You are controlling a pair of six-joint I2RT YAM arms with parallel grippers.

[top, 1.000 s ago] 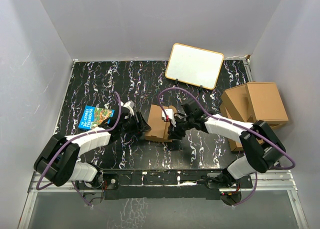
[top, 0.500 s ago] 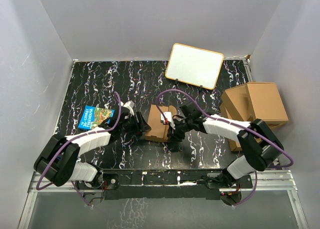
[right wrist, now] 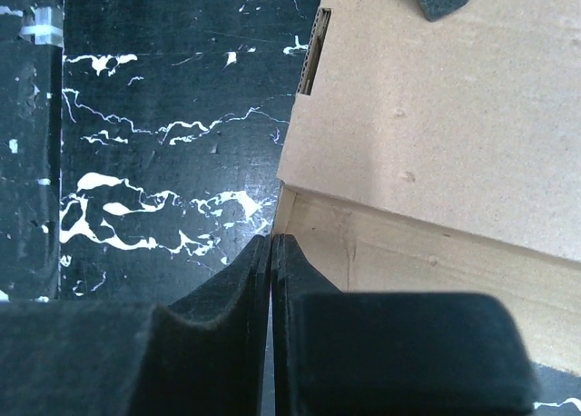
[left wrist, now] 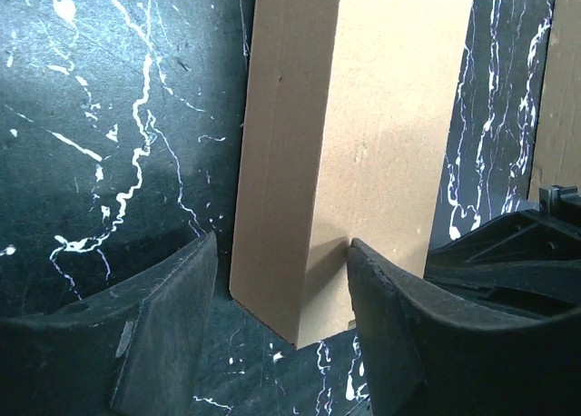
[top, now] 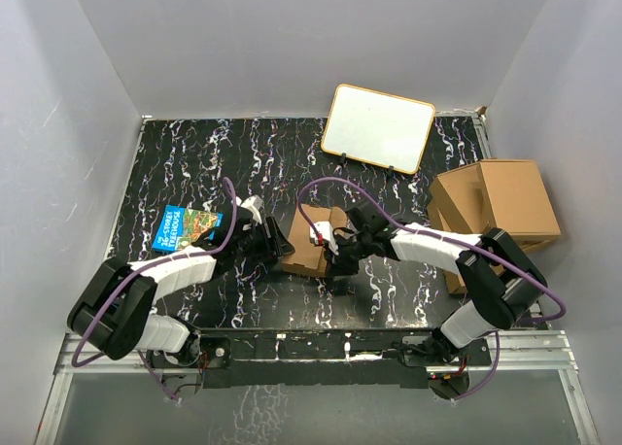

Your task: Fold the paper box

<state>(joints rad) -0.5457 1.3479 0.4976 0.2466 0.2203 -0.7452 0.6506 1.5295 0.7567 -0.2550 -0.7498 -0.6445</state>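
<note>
Black marbled table [right wrist: 163, 116], paper box [right wrist: 436, 134] partly behind right fingers [right wrist: 227, 343]

Plain brown corrugated paper box [top: 313, 239], small and partly folded into a rectangular shape. Sits just below the centre of the top view, long side running up the frame. Crosses the middle of the left wrist view as a narrow darker wall beside a broader pale panel. Fills the upper right of the right wrist view, one flap askew over a lower layer, fluted edge bared at a notch.
</note>
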